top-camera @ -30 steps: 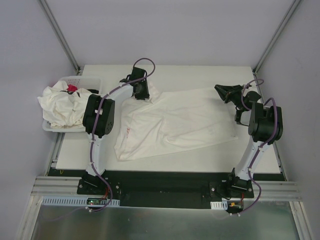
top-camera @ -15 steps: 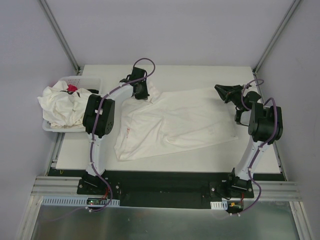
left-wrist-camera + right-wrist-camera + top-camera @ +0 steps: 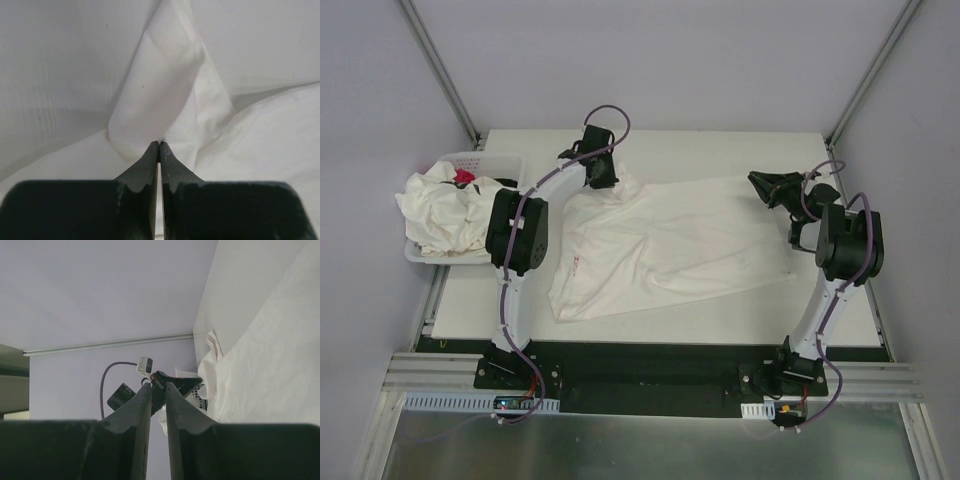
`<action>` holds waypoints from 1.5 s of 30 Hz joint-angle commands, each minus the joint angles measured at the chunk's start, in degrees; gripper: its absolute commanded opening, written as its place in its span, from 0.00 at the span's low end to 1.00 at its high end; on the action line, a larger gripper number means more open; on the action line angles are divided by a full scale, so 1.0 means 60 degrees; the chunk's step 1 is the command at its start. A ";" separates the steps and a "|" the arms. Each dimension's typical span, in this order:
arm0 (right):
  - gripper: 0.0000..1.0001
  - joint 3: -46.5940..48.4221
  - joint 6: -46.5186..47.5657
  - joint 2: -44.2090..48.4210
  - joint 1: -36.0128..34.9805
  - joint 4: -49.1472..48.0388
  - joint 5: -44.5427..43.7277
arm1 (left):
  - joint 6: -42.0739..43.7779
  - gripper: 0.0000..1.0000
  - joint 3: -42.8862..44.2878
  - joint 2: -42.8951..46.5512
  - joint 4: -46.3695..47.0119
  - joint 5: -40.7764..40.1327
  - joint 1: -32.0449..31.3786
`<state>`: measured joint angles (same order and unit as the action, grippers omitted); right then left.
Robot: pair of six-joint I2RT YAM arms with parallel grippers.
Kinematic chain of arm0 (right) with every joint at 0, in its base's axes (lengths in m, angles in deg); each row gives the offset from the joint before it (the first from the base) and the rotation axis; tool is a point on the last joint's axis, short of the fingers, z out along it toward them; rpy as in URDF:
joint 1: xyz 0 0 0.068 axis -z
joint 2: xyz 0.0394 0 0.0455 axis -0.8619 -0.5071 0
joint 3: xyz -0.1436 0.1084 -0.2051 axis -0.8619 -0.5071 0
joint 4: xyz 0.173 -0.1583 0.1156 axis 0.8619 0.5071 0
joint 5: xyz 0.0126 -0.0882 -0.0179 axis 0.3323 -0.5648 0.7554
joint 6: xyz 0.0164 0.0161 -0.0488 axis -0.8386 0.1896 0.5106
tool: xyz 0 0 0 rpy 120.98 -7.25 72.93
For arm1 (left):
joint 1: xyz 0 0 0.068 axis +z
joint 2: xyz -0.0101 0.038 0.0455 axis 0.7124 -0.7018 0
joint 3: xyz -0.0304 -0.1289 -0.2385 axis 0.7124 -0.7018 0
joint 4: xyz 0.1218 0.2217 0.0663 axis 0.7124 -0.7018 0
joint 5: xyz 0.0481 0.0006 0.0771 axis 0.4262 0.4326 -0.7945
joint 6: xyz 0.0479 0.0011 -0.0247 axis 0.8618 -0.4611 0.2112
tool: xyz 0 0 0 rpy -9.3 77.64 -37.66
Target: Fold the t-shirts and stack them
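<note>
One off-white t-shirt (image 3: 670, 245) lies spread across the middle of the table. My left gripper (image 3: 601, 172) is at its far left corner. In the left wrist view the fingertips (image 3: 159, 145) are pressed together on a pinched fold of that t-shirt (image 3: 165, 90), which rises from them like a tent. My right gripper (image 3: 760, 182) hovers by the shirt's far right corner. Its fingers (image 3: 158, 386) stand a narrow gap apart with nothing between them, and the t-shirt (image 3: 270, 370) lies off to their right. Several more crumpled t-shirts (image 3: 445, 210) are heaped at the left.
A white perforated basket (image 3: 495, 163) sits at the table's left edge under the heap, with a small red packet (image 3: 465, 177) showing in it. Bare white table (image 3: 720, 150) runs along the far edge. Grey walls and metal posts close in the sides.
My left gripper has moved a little toward the far edge, drawing the shirt's corner with it. The right arm has barely moved.
</note>
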<state>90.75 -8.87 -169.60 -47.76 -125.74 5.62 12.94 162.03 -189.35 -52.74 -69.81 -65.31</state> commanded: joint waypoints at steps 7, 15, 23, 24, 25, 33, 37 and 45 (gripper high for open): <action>0.24 0.1253 0.0386 -0.0604 0.0104 0.0219 0.0140 | 0.0470 0.00 0.1627 0.0339 -0.0580 -0.0573 -0.0027; 0.27 0.3770 0.2503 -0.1409 0.0294 0.3466 0.0623 | 0.0675 0.00 0.1992 0.0485 -0.0654 -0.0647 0.0207; 0.31 1.0382 0.9376 -0.2112 0.0470 1.4218 -0.0122 | 0.1130 0.00 0.2827 0.0558 -0.0654 -0.0573 0.0632; 0.32 1.0800 0.9627 -0.2244 0.0499 1.4674 -0.0225 | 0.1173 0.00 0.2886 0.0573 -0.0654 -0.0544 0.0676; 0.32 1.1210 0.9905 -0.2463 0.0572 1.5375 -0.0458 | 0.1275 0.00 0.2959 0.0587 -0.0668 -0.0529 0.0734; 0.34 1.1013 1.0040 -0.2670 0.0909 1.5734 -0.0798 | 0.1555 0.00 0.3209 0.0807 -0.0654 -0.0529 0.0911; 0.34 1.0411 1.0011 -0.2860 0.0924 1.5339 -0.0710 | 0.1613 0.00 0.3209 0.0866 -0.0654 -0.0500 0.0925; 0.34 0.9662 0.9469 -0.3124 0.0910 1.4255 -0.0388 | 0.1730 0.00 0.3282 0.0939 -0.0654 -0.0617 0.0940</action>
<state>148.95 49.36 -189.29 -42.08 -36.04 1.93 21.90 179.01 -189.02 -56.81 -71.95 -59.84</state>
